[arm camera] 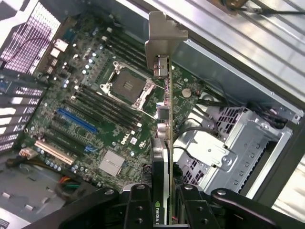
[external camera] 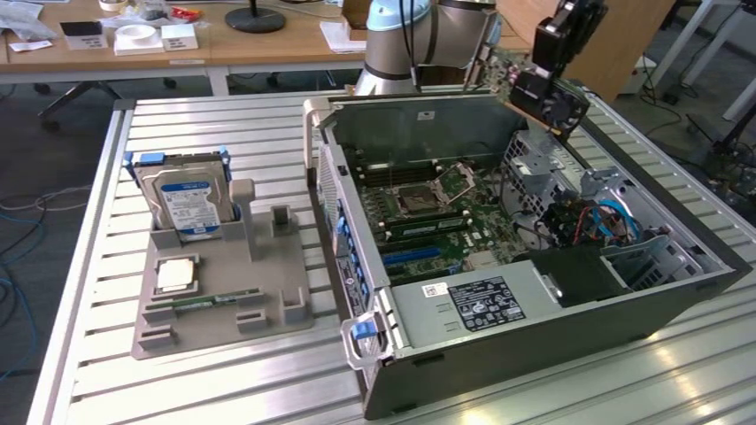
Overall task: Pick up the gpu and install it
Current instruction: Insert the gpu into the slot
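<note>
Gripper point(arm camera: 164, 202): the two black fingers point(arm camera: 138, 210) sit nearest the wrist camera, clamped on the gpu point(arm camera: 163, 114), one on each face. The card is seen edge-on from here, with its silver metal bracket point(arm camera: 164, 38) at the end far from the fingers.

Exterior view: gpu point(external camera: 550, 97) is held in the air by the gripper point(external camera: 555, 66). Black cooler and green board edge are visible. It is above the far corner of the open computer case point(external camera: 661, 301), toward the exterior view's right. It is clear of the case rim and not seated in any slot.

Under the card, wrist view:
- motherboard point(arm camera: 95, 119)
- open processor socket point(arm camera: 126, 83)
- rows of black memory slots point(arm camera: 102, 107)
- blue expansion slot point(arm camera: 76, 120)
- small silver heat sink point(arm camera: 112, 163)
- perforated metal drive cage point(arm camera: 238, 138) just beside the board, with black cables running across it

Exterior view, rest of the case:
- lies on its side with the lid off
- power supply point(external camera: 473, 301) with a label at the near end
- blue cables point(external camera: 614, 217) near the cage

Robot arm point(external camera: 420, 35) rises behind the case's far wall.

To the exterior view's left of the case, well apart from the gripper, is a grey tray point(external camera: 278, 283). It holds a hard drive point(external camera: 189, 199) standing upright, a processor chip point(external camera: 177, 274) lying flat and a memory stick point(external camera: 207, 301).

Case and tray both rest on a slatted aluminium table point(external camera: 236, 124). A wooden desk point(external camera: 272, 44) stands behind.
</note>
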`<state>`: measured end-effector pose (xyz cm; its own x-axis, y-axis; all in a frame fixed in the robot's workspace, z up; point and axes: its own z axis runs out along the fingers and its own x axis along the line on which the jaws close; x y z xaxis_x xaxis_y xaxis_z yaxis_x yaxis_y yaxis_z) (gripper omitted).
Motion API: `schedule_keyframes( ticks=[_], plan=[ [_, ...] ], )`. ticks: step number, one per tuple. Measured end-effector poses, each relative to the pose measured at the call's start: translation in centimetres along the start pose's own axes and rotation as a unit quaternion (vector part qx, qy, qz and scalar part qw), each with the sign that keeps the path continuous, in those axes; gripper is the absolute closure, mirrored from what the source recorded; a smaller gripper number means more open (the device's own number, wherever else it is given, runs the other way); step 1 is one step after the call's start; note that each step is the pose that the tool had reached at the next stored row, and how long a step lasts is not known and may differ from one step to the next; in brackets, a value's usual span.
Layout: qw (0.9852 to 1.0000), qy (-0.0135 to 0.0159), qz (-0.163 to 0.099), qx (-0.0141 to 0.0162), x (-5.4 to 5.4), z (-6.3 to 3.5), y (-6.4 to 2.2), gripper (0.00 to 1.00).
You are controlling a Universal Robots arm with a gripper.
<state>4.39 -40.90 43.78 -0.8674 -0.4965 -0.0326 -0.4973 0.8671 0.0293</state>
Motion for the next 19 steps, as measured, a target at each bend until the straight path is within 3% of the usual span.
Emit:
schedule_keyframes(
  ticks=[7, 15, 19],
  plan=[
    [0.9989, 0.0016, -0.047, -0.0011, 0.0, 0.08, 0.0, 0.73],
    [0.995, 0.0035, -0.099, -0.0022, 0.02, 0.17, 0.0, 0.73],
    [0.9948, 0.0036, -0.102, -0.0023, 0.02, 0.17, 0.0, 0.73]
  ],
)
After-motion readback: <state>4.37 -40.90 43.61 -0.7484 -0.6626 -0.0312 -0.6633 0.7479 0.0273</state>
